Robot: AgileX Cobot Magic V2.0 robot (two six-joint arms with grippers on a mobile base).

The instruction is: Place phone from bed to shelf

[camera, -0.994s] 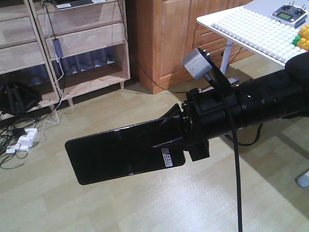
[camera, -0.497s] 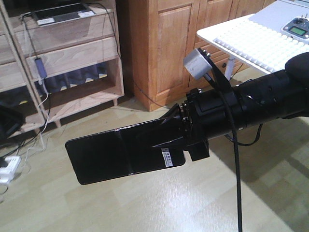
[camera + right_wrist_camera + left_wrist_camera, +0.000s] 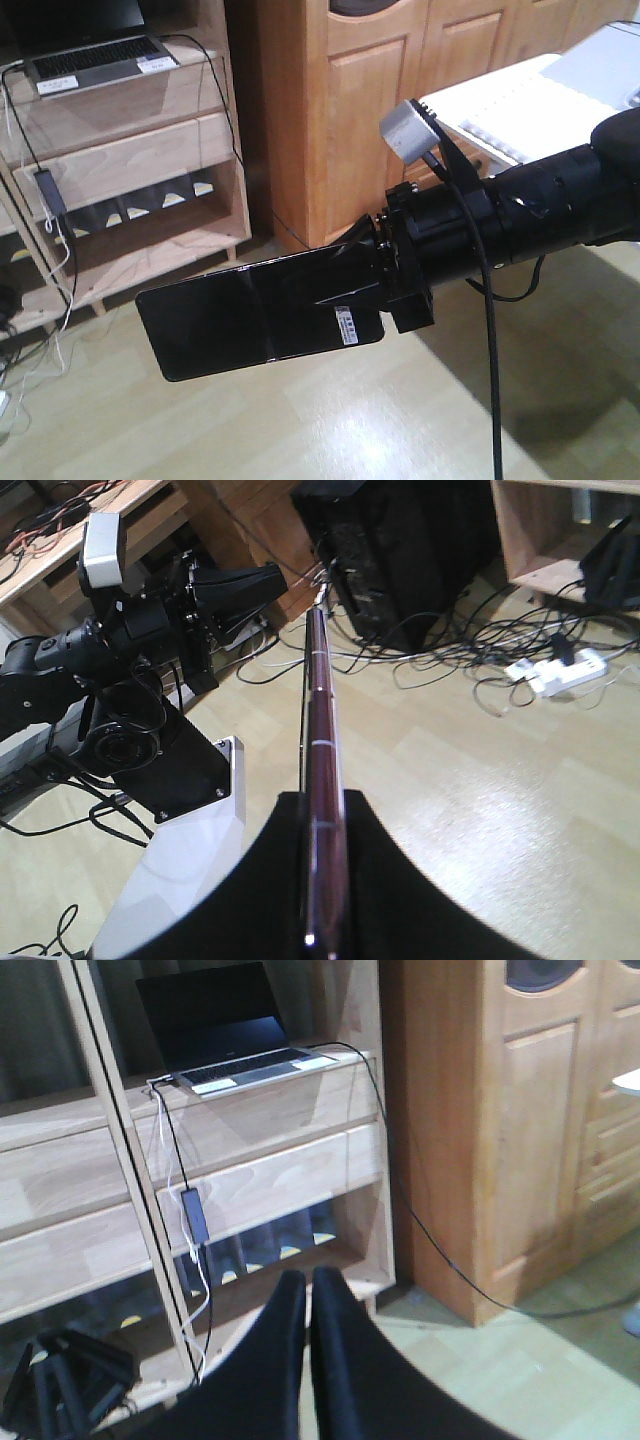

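Observation:
The phone (image 3: 250, 320) is a glossy black slab with a white sticker, held out level above the floor by my right gripper (image 3: 352, 285), which is shut on its sticker end. Seen from the right wrist, the phone (image 3: 318, 710) is edge-on, its pinkish rim clamped between the black fingers of the right gripper (image 3: 325, 810). The pale wooden shelf (image 3: 130, 150) stands at the back left, beyond the phone. My left gripper (image 3: 308, 1278) is shut with nothing in it, pointing at the shelf (image 3: 270, 1165). The bed is out of view.
A grey laptop (image 3: 95, 55) sits on the shelf's top plank, with cables hanging down the shelf's front. An orange-brown wooden cabinet (image 3: 330, 110) stands right of the shelf. A white table (image 3: 520, 105) is at the right. A power strip (image 3: 560, 670) and tangled cables lie on the floor.
The view has moved closer to the shelf: shelf, cabinet and table slid down in the picture, and the laptop came into view. The phone stays in the right gripper's hold.

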